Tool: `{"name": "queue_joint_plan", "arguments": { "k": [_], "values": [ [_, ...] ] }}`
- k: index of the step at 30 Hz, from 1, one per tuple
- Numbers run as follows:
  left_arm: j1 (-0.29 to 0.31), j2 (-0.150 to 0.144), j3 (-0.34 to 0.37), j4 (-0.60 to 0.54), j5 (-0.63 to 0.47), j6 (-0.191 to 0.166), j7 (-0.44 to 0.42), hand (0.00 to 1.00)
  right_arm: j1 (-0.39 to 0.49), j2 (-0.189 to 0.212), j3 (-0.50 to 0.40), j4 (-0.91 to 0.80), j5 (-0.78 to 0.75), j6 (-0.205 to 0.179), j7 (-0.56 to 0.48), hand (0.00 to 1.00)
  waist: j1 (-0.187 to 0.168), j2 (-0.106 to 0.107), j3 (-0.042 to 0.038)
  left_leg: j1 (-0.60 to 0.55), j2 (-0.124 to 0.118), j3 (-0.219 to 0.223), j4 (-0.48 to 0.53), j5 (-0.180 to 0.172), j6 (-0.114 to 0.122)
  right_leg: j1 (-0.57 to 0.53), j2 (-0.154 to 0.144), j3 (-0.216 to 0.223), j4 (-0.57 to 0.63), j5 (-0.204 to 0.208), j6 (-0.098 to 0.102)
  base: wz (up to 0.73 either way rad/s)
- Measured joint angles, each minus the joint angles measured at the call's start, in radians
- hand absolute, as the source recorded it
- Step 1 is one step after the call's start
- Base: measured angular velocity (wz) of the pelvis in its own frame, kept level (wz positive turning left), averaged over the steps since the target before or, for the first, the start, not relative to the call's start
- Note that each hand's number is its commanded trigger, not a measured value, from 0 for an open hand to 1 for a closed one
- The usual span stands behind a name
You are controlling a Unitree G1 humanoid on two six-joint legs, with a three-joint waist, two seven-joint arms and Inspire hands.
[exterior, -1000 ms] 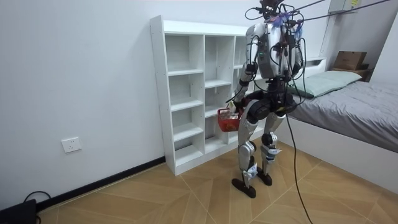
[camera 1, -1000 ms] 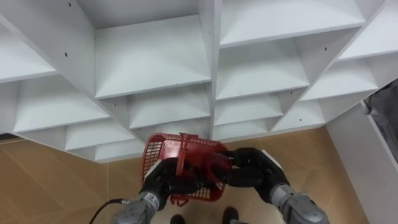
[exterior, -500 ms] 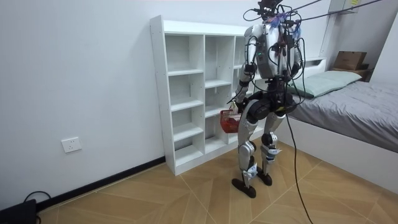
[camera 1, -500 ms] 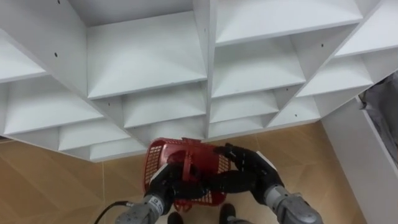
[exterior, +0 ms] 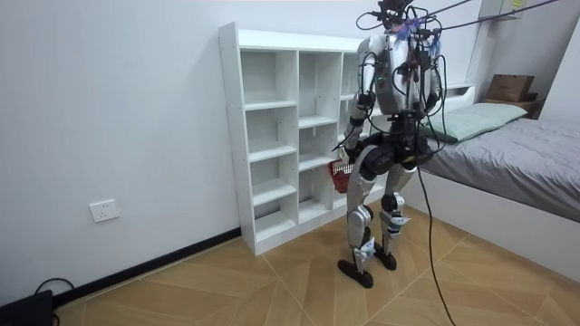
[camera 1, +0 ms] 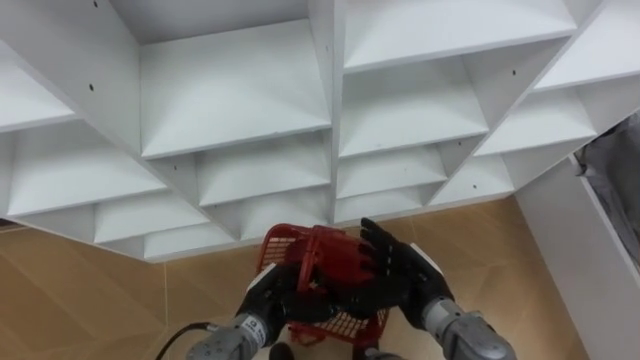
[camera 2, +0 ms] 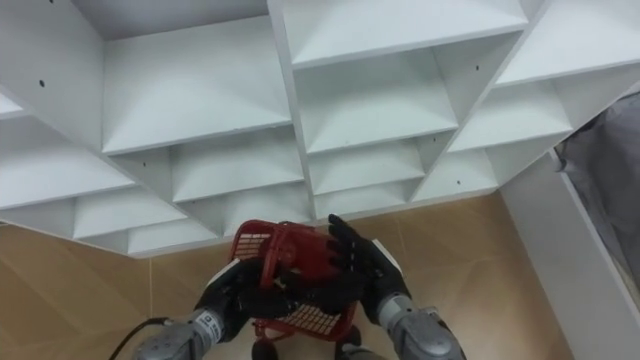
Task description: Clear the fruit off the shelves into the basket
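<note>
A red plastic basket [camera 1: 322, 268] hangs low in front of me, over the wooden floor. My left hand [camera 1: 272, 303] is curled round its handle and carries it. My right hand [camera 1: 392, 272] lies against the basket's right side with its fingers straight and spread. What lies inside the basket I cannot make out. In the room view I stand upright facing the white closet [exterior: 281, 136], with the basket [exterior: 341, 172] held at hip height close to my body.
The closet's white open shelves [camera 1: 240, 100] rise just ahead of the basket. A bed [exterior: 507, 154] stands close on my right, and its edge [camera 1: 612, 175] shows in the left eye view. Wooden floor [exterior: 227, 281] lies free behind me.
My right hand's fingers have gone from curled at the basket to straight and spread. The basket has shifted right and nearer to my body.
</note>
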Motion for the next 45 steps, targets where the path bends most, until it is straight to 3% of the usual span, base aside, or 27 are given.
{"name": "queue_joint_plan", "arguments": {
  "k": [10, 18, 20, 23, 26, 31, 40, 45],
  "values": [
    [0.036, 0.008, -0.001, 0.038, 0.027, 0.0, 0.01, 1.0, 0.019, 0.007, -0.001, 0.086, 0.002, 0.0, 0.0, 0.0, 0.001, 0.012, -0.0099, 0.076, -0.002, 0.0, -0.018, -0.003, -0.002, 0.072, 0.002, 0.0, -0.011, -0.003, 0.002, 0.0],
    [0.064, 0.03, 0.022, 0.086, 0.134, -0.001, 0.047, 1.0, 0.074, -0.003, -0.005, 0.157, -0.005, -0.019, -0.001, 0.0, 0.002, 0.016, -0.0109, 0.159, 0.002, 0.003, -0.06, -0.005, -0.007, 0.161, 0.015, 0.003, -0.061, 0.004, 0.005, -0.02],
    [0.084, 0.028, 0.048, 0.102, 0.181, -0.013, 0.067, 1.0, 0.087, -0.003, -0.013, 0.205, -0.021, -0.038, -0.004, 0.0, 0.001, 0.015, -0.0113, 0.201, -0.003, 0.012, -0.09, -0.001, -0.011, 0.19, 0.016, 0.011, -0.071, 0.001, 0.007, -0.09],
    [0.104, 0.034, 0.092, 0.169, 0.22, -0.025, 0.087, 1.0, 0.11, -0.004, -0.059, 0.268, -0.033, -0.038, -0.027, 0.0, -0.001, 0.008, -0.0115, 0.261, -0.007, 0.025, -0.136, 0.005, -0.017, 0.232, 0.02, 0.02, -0.089, -0.003, 0.008, -0.12],
    [0.162, 0.055, 0.157, 0.178, 0.263, -0.025, 0.098, 1.0, 0.161, -0.007, -0.13, 0.292, -0.035, -0.038, -0.051, 0.0, -0.009, -0.008, -0.0225, 0.303, -0.004, 0.027, -0.165, 0.01, -0.025, 0.276, 0.033, 0.023, -0.129, -0.004, 0.008, -0.01],
    [0.219, 0.055, 0.238, 0.205, 0.281, -0.025, 0.134, 1.0, 0.223, -0.027, -0.199, 0.345, -0.043, -0.037, -0.08, 0.0, -0.008, -0.022, -0.0277, 0.38, -0.003, 0.024, -0.207, 0.003, -0.035, 0.355, 0.045, 0.021, -0.185, -0.006, 0.012, 0.0],
    [0.226, 0.048, 0.374, 0.327, 0.235, -0.027, 0.147, 1.0, 0.208, -0.026, -0.279, 0.532, -0.08, -0.032, -0.081, 0.0, 0.004, -0.024, -0.0214, 0.49, -0.006, 0.017, -0.239, -0.005, -0.039, 0.472, 0.055, 0.038, -0.252, -0.012, 0.021, -0.06],
    [0.235, 0.047, 0.424, 0.393, 0.182, -0.017, 0.141, 1.0, 0.198, -0.018, -0.317, 0.573, -0.09, 0.012, -0.074, 0.0, 0.003, -0.027, -0.0197, 0.527, -0.004, 0.013, -0.246, -0.01, -0.046, 0.512, 0.063, 0.054, -0.268, -0.015, 0.021, -0.06]
  ]
}}
